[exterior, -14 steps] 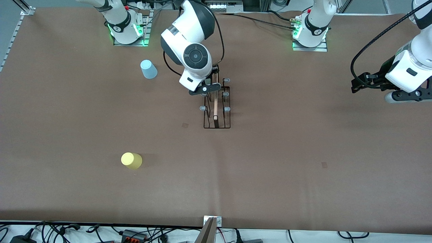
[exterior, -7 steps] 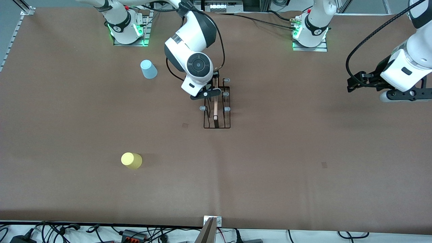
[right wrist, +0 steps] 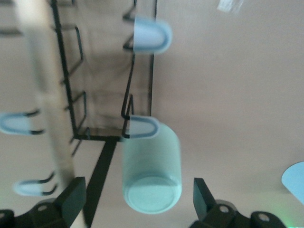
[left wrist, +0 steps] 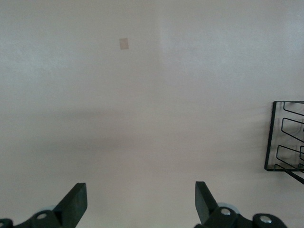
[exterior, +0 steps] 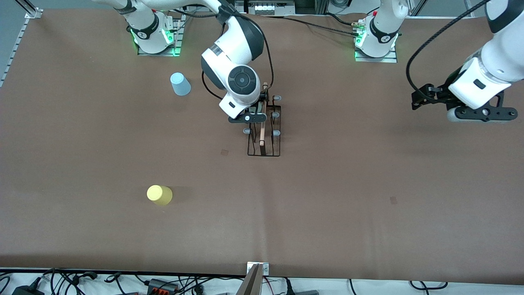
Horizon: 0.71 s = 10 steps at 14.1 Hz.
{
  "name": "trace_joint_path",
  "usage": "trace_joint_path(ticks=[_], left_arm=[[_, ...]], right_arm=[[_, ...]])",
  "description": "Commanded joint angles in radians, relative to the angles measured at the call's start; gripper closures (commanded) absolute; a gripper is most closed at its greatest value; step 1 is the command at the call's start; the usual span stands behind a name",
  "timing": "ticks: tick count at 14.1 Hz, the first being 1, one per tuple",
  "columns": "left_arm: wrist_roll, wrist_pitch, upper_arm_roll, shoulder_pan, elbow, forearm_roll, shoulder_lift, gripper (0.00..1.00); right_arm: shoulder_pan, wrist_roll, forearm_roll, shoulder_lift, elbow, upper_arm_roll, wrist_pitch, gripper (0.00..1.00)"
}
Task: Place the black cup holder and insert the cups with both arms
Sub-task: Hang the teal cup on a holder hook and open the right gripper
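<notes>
Brown matting covers the table (exterior: 368, 172) from edge to edge, with wide bare stretches toward the left arm's end and along the front camera's edge. Near the middle stands the black cup holder (exterior: 264, 135), its rectangular wire base flat on the mat, the wooden rod handle (exterior: 261, 131) running along its length and pale blue-tipped pegs (exterior: 276, 132) on either side. In the right wrist view a mint green cup (right wrist: 152, 171) hangs on 1 peg, bottom toward the camera. The right gripper (exterior: 247, 118) sits over the holder's end nearest the bases; its fingers (right wrist: 71, 197) stand wide apart on either side of the mint cup, clear of its wall and gripping nothing. The light blue cup (exterior: 180, 84) stands mouth down toward the right arm's end, near that arm's base. The yellow cup (exterior: 159, 195) stands well apart from it, nearer the front camera, with open mat all round.

The left gripper (left wrist: 140, 204) hangs over bare mat toward the left arm's end, fingers spread and empty; 1 end of the holder shows at the edge of its wrist view.

Since 1 second ago the right wrist has shifted slightly over the holder, and the left arm has drawn in from the table's end toward the holder. Both standing cups have kept their places.
</notes>
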Motion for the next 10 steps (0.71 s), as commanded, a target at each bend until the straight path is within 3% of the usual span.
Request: trace_joint_path(ticks=[1,5,7,10], left_arm=[[0.006,0.038,-0.006,0.015,-0.014,-0.020,0.003,0.00],[-0.020,0.044,-0.007,0.002,-0.011,-0.022,0.011,0.00],[-0.058,0.015,-0.027,0.001,-0.009,-0.023,0.009,0.00],[-0.112,0.018,-0.056,-0.001,-0.006,-0.020,0.009,0.00]], right_arm=[[-0.034,0.064,-0.012,-0.040,0.069,-0.057,-0.050,0.00],[-0.109,0.049,-0.054,-0.024,0.087,-0.232,-0.035,0.00],[-0.187,0.017,-0.055,0.020,0.108,-0.254,0.000,0.00],[-0.305,-0.207,-0.057,0.110,0.171,-0.255,0.068,0.00]])
